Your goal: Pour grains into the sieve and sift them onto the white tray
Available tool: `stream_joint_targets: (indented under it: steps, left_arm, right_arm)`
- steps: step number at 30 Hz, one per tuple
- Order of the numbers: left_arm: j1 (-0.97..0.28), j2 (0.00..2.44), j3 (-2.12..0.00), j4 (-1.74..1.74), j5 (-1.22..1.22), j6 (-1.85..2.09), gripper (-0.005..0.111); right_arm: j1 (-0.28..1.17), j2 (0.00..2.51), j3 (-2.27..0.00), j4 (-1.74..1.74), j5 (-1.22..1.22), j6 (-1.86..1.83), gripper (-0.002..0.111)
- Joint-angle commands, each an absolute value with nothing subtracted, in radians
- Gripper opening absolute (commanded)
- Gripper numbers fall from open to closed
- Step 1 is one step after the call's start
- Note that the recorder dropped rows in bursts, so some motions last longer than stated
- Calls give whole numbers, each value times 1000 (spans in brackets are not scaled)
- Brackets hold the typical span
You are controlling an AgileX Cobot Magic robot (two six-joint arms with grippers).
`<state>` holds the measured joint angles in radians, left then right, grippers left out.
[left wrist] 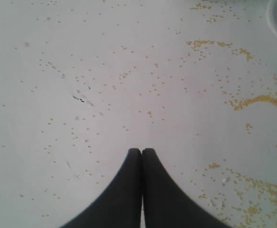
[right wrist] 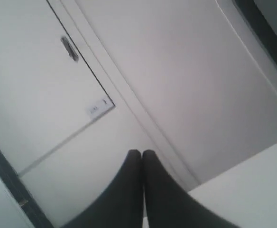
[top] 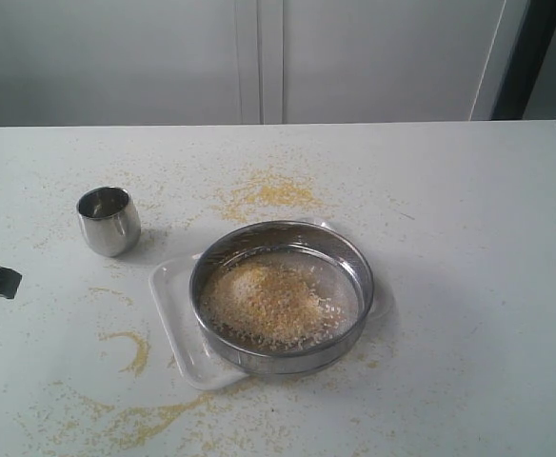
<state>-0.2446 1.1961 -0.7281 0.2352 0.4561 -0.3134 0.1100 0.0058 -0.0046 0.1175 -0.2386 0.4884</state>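
Observation:
The sieve (top: pixel 282 295), a wide round steel ring with grey mesh, rests on the white tray (top: pixel 175 314) in the middle of the table. A beige heap of grains (top: pixel 270 305) lies inside the sieve. My left gripper (top: pixel 11 279) pokes in at the left edge of the exterior view, well left of the tray. In the left wrist view the left gripper (left wrist: pixel 142 151) is shut and empty above bare tabletop strewn with grains (left wrist: pixel 262 100). My right gripper (right wrist: pixel 142 152) is shut and empty, facing the wall and cabinet; it does not show in the exterior view.
A small rounded steel cup (top: pixel 108 220) stands upright to the back left of the tray. Spilled yellow meal (top: pixel 273 193) lies behind the sieve, and more curls (top: pixel 135 350) lie at the front left. A corner of the table (right wrist: pixel 252 190) shows in the right wrist view.

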Motion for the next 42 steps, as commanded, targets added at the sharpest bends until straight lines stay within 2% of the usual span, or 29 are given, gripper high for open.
stream_joint_targets:
  steps: [1,6,16,29,42]
  left_arm:
    - [-242,1186,-722,240,464,-313,0]
    - [-242,1186,-722,240,464,-313,0]
    - [-242,1186,-722,240,464,-313,0]
    - [-242,1186,-722,240,464,-313,0]
    - [-242,1186,-722,240,464,-313,0]
  right_arm:
    - [102,0,-17,86,-288,530,0]
    - [102,18,-131,48,-289,440,0]
    - [102,350,-331,44,-273,310,0]
    - [102,684,-593,-85,61,305,0]
    - [195,914,-804,-78,465,28,0]
